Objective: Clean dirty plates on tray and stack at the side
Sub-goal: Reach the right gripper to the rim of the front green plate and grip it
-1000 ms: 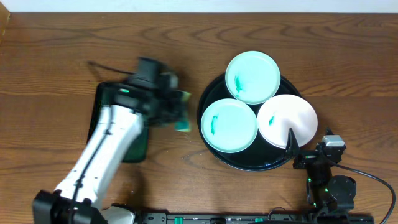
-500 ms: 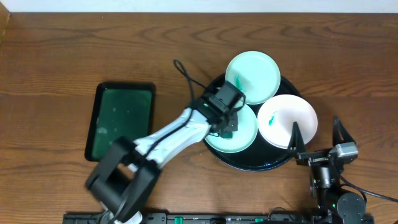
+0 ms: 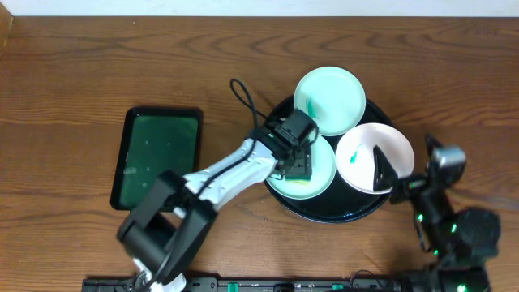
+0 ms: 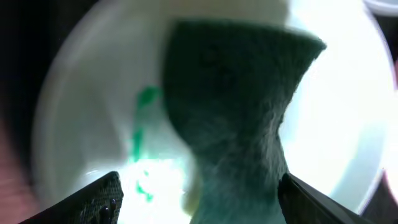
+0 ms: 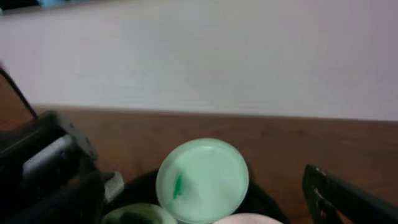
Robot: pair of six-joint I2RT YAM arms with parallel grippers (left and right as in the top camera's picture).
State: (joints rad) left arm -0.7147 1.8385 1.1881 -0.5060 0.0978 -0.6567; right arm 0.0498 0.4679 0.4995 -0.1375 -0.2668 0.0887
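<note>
The black round tray [image 3: 357,212] holds three plates. The far plate [image 3: 328,100] [image 5: 211,177] has a teal smear. The right plate [image 3: 365,150] has a small smear near its left rim. My left gripper [image 3: 298,166] [image 4: 199,202] hangs over the near-left plate [image 3: 280,182] [image 4: 81,112]. Its jaws stand wide open around a dark green sponge [image 4: 236,124], which rests on the plate beside teal smears [image 4: 146,99] with a gap at only one finger. My right gripper [image 3: 403,166] [image 5: 202,196] is open and empty at the tray's right edge, with one finger over the right plate.
A rectangular dark-green tray [image 3: 160,158] lies on the wooden table left of the round tray. The left arm's black cable [image 3: 242,96] loops above the arm. The table's far edge meets a white wall [image 5: 205,56].
My left arm carried the sponge from beside the green tray onto the near-left plate, then opened its jaws. The right arm shifted and turned slightly at the tray's right edge.
</note>
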